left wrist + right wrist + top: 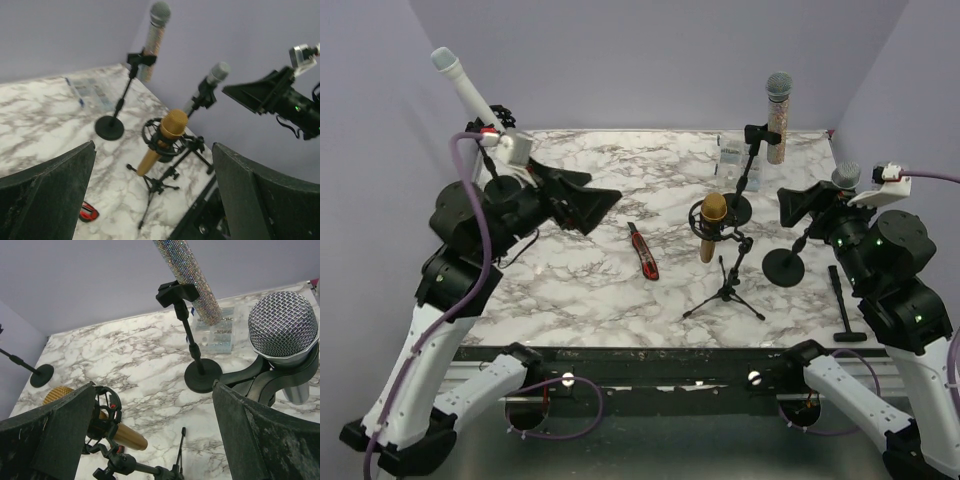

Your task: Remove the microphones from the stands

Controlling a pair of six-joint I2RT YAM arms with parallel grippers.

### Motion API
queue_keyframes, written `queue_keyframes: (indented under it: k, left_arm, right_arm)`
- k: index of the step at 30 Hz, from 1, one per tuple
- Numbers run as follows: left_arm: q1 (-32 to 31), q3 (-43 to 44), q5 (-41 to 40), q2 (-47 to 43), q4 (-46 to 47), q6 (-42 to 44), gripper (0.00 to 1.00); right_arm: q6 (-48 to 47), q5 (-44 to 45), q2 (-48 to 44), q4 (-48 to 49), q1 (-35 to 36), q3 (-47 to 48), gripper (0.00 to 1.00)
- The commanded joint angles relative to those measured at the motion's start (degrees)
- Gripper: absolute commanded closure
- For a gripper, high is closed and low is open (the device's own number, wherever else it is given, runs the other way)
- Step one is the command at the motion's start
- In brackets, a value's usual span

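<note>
- The silver mesh-headed microphone point(283, 325) sits clipped in its black round-base stand point(785, 266), near the right edge of the white marble table point(570, 270).
- The right gripper point(155, 410) is spread wide and empty, with the microphone just outside its jaws.
- The left gripper point(595, 203) is also spread and empty, well apart.
- The contents of the clear plastic box point(730, 158) at the back are too small to tell.

Left gripper point(592, 200) mid-left of frame, jaws wide apart. Right gripper point(792, 205) mid-right, jaws apart. Both raised, pointing toward centre.
</note>
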Motion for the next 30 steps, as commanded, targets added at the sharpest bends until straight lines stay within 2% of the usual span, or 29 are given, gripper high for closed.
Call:
queue_keyframes:
  k: [1,6,11,17,18,21,30]
  left_arm:
    - [-11.3,1.0,-2.6,7.3,0.8,0.7,0.01]
    - [-20.7,-2.9,-12.1,11.2,8.5,1.2,0.01]
    - [-29.9,0.0,-25.7,18.1,9.3,7.3,0.01]
    - [-35.2,4.2,-34.3,26.7,9.6,11.2,0.02]
    - [-36.2,4.9,-35.8,27.9,9.6,12.2,0.05]
    - [-37.1,7.9,-37.7,32.1,8.2,13.4,0.14]
    - [-38.5,10.9,-39.1,38.3,7.5,12.5,0.15]
  right_arm:
    - [4.1,1.2,0.8,-2.0,-0.2,-0.5,0.00]
    - [9.4,4.2,-0.3,-3.6,-0.2,-2.6,0.00]
    - [8.4,-0.7,-1.8,-3.0,-0.2,-3.8,0.00]
    - [7.0,-2.0,-4.3,-1.1,-0.2,-4.8,0.00]
    - [6.8,-2.0,-4.3,-1.2,-0.2,-4.7,0.00]
    - [6.4,-1.5,-4.3,-1.7,-0.2,-4.5,0.00]
    - [5.3,-0.3,-5.0,-2.7,-0.2,-4.6,0.00]
